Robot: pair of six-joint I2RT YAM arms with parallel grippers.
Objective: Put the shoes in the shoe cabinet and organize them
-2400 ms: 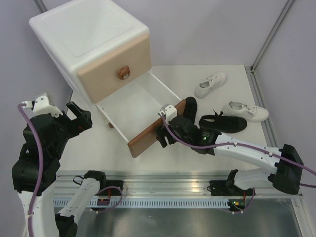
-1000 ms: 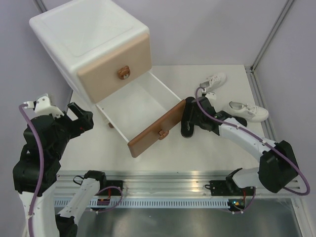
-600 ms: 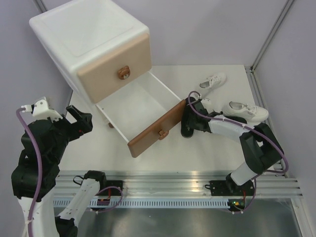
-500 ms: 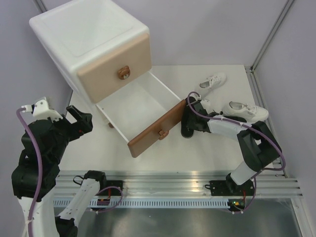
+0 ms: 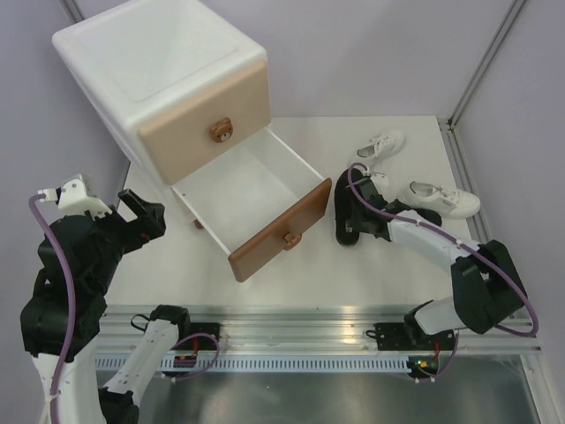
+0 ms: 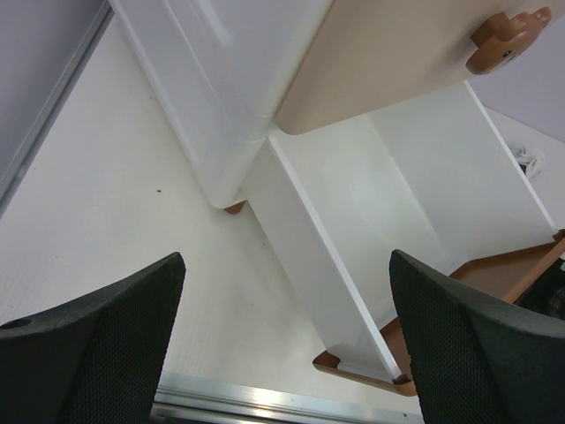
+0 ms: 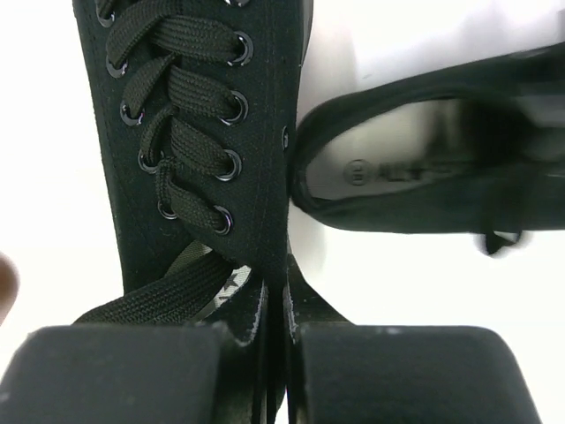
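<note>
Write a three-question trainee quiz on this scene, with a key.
1. True or false: the cabinet's lower drawer stands open.
2. The right gripper is shut on: A) a bear knob; B) a black shoe; C) nothing.
3. How many white sneakers lie on the table?
Key: 1 true; 2 B; 3 two.
</note>
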